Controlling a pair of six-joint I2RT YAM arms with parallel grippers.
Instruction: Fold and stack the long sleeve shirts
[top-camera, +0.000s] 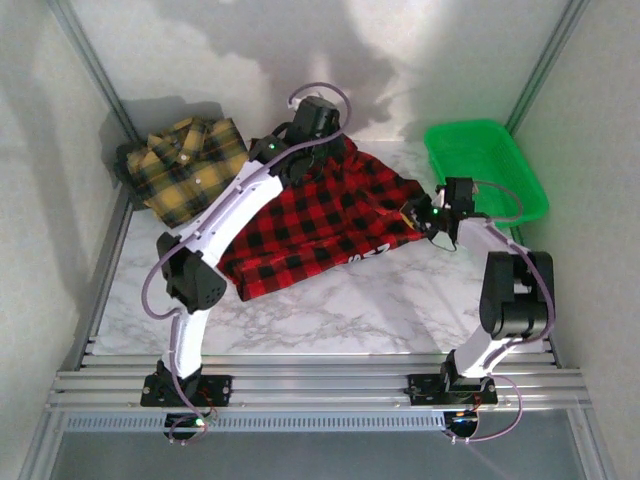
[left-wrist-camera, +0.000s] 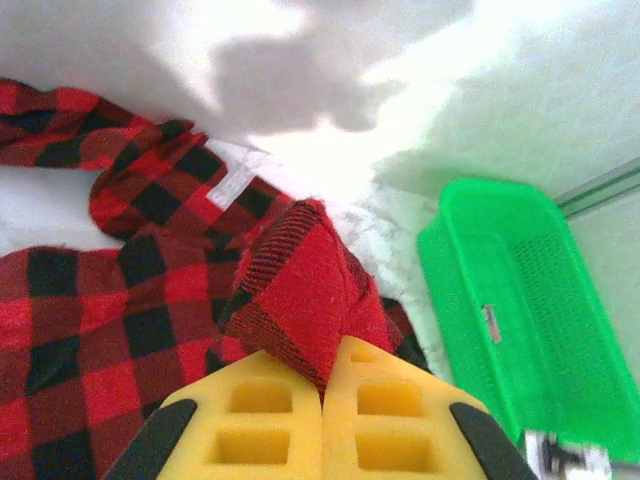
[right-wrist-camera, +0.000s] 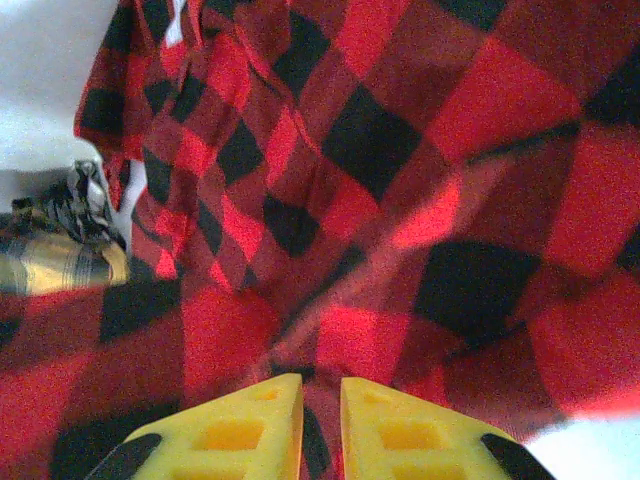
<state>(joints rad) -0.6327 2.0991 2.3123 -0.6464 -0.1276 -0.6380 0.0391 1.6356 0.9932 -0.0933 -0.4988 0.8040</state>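
Pinching a fold of the red-and-black shirt (left-wrist-camera: 298, 280), left hand (left-wrist-camera: 322, 385).

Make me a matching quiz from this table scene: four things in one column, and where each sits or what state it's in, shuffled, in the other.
Column one
1. red-and-black plaid flannel shirt
2. yellow-and-black plaid flannel shirt
3. green plastic tray
4. left gripper

Column two
A. far right of the table
B. pinched shut on a fold of the red shirt
C. far left of the table
D. spread across the middle

Pairs: 1-D, 2-C, 3-A, 4-B
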